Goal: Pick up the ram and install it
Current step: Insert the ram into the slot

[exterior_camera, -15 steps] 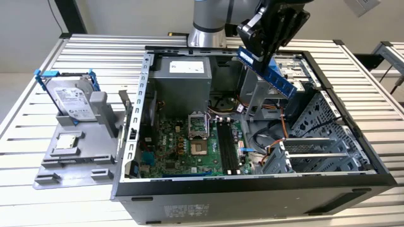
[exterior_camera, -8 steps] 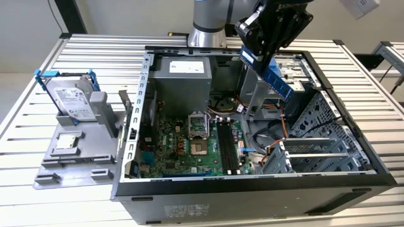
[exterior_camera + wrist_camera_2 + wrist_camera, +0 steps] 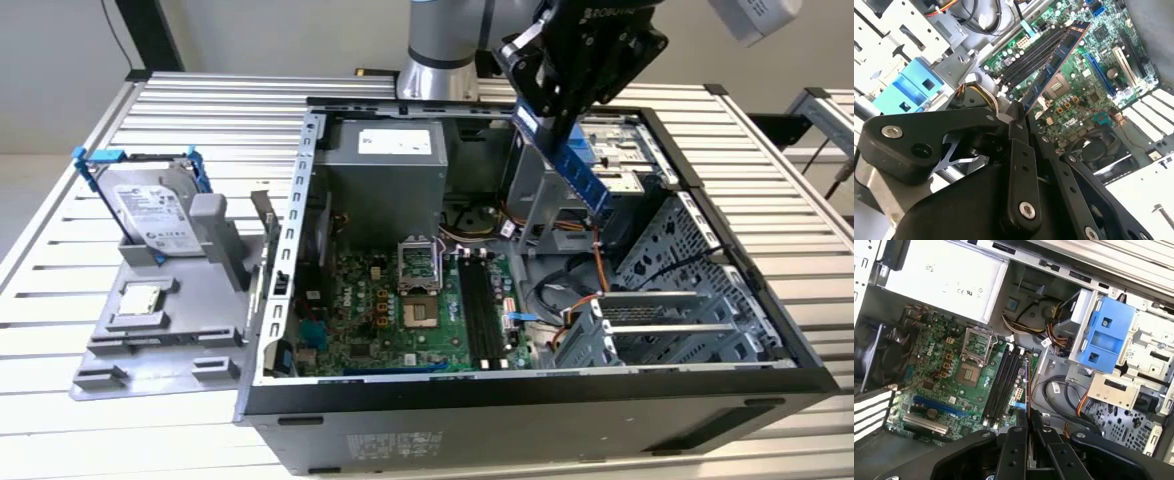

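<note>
My gripper (image 3: 554, 108) is shut on the ram (image 3: 577, 170), a long narrow blue-green stick that hangs tilted below the fingers. It is above the open computer case, over the drive bay side, to the exterior view's right of the motherboard. In the second wrist view the ram (image 3: 1056, 60) reaches out from the black fingers (image 3: 1018, 131) toward the long black memory slots (image 3: 1031, 55). In the first wrist view the ram (image 3: 1027, 387) shows edge-on as a thin line beside those slots (image 3: 1004, 382). The slots (image 3: 481, 310) lie well below the stick, apart from it.
The case walls (image 3: 287, 250) ring the green motherboard (image 3: 374, 310). The grey power supply (image 3: 387, 150) sits at the back, a blue drive caddy (image 3: 1104, 335) and loose cables (image 3: 574, 290) on the exterior view's right. A hard drive in a blue frame (image 3: 147, 205) stands outside on a grey fixture.
</note>
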You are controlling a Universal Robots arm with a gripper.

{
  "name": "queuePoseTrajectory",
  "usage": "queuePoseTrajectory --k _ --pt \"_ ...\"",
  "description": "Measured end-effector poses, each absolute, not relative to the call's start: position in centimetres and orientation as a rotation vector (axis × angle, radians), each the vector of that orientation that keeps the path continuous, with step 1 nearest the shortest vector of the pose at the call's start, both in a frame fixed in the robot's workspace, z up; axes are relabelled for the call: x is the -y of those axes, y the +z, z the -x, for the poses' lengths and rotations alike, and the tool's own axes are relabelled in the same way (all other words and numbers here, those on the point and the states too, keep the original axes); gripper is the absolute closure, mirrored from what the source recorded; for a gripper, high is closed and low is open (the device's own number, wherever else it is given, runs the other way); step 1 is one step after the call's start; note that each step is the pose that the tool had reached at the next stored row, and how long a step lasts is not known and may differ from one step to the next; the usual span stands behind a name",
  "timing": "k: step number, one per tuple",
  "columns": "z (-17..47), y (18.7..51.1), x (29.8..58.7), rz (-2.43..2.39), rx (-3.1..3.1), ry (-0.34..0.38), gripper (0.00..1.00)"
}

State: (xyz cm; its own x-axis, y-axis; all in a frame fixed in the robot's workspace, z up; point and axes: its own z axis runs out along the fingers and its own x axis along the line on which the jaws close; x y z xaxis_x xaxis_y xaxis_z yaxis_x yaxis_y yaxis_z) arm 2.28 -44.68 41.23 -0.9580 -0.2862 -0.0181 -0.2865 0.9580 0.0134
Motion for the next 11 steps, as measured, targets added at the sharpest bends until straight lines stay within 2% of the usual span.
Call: queuePoseTrajectory --k 11 --pt "-2.28 41.23 44.68 0.243 -3.115 0.023 1.00"
